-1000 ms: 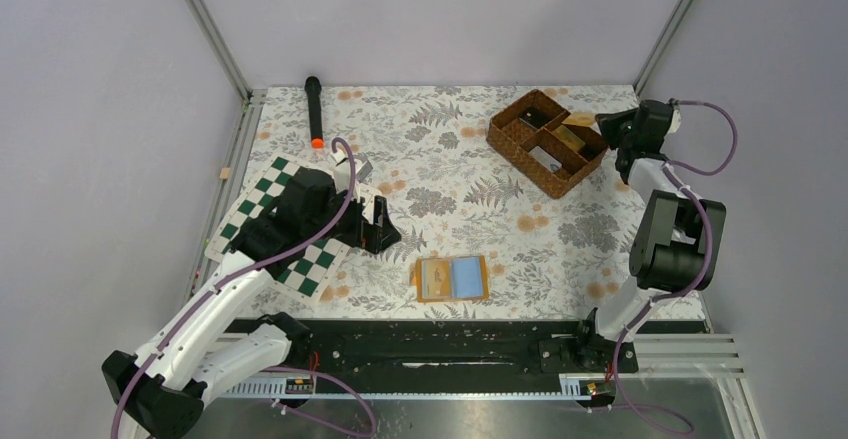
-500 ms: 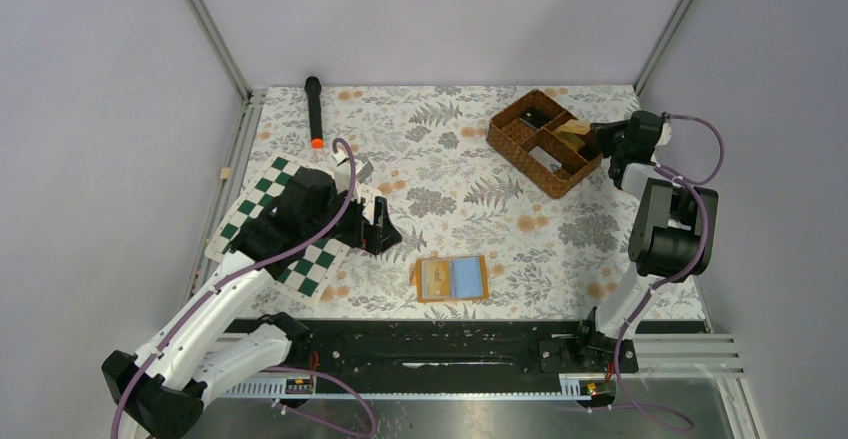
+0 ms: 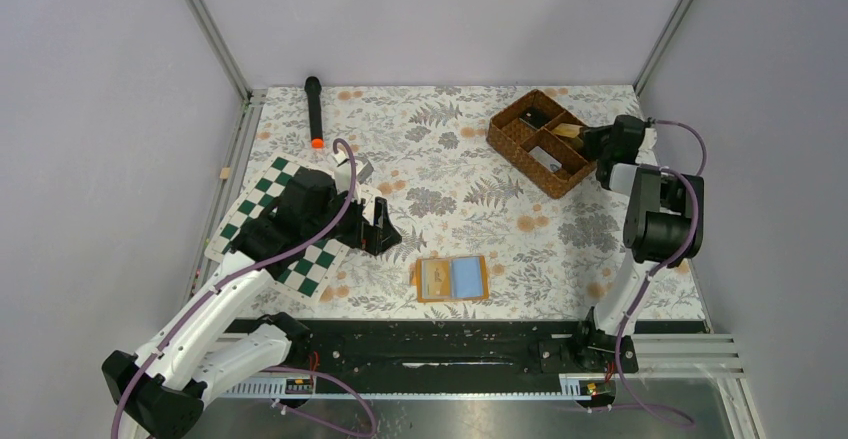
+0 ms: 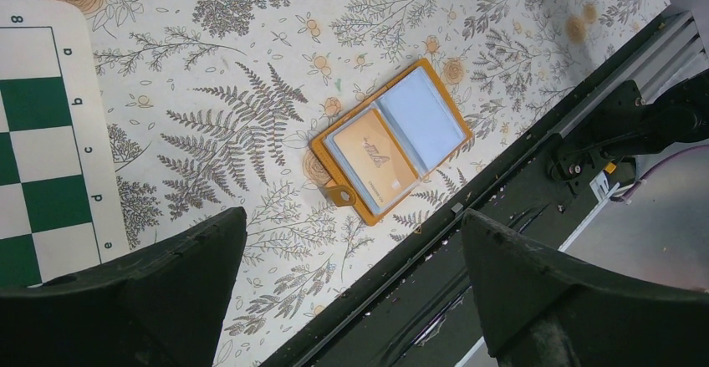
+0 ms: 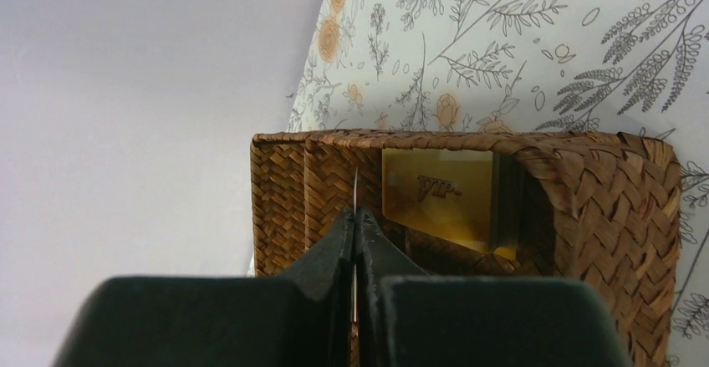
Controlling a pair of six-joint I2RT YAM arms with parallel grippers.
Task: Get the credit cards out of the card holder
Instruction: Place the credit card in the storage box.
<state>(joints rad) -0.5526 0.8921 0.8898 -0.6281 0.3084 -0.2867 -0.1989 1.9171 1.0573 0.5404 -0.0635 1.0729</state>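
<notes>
Plainly, the coming move turns on my right pincer, not my left, which hangs above the worktop (image 4: 251, 49) with its fingers spread wide and nothing between them. The card holder (image 4: 390, 140) lies open and flat just ahead of it and below, almost centred between the lines of the two fingers. Its long axis runs slantwise to the line across my fingers, so I judge a turn of the wrist would be needed before closing on a card's edge. The beige card (image 4: 374, 160) sits in the half closer to the fingers and the light blue card (image 4: 420, 119) in the farther half, both tucked in. My right pincer (image 5: 356, 221) is far from the holder, closed tight over the rim of a wicker basket (image 5: 284, 183). A thin pale edge shows at its tips, and I cannot tell what that is. A gold card (image 5: 439, 191) rests in the compartment just beyond them. Beside my left pincer, away from the holder, lies a chequered mat (image 4: 42, 158). The black rail (image 4: 518, 183) runs just past the holder. Nothing stands between fingers and holder.
</notes>
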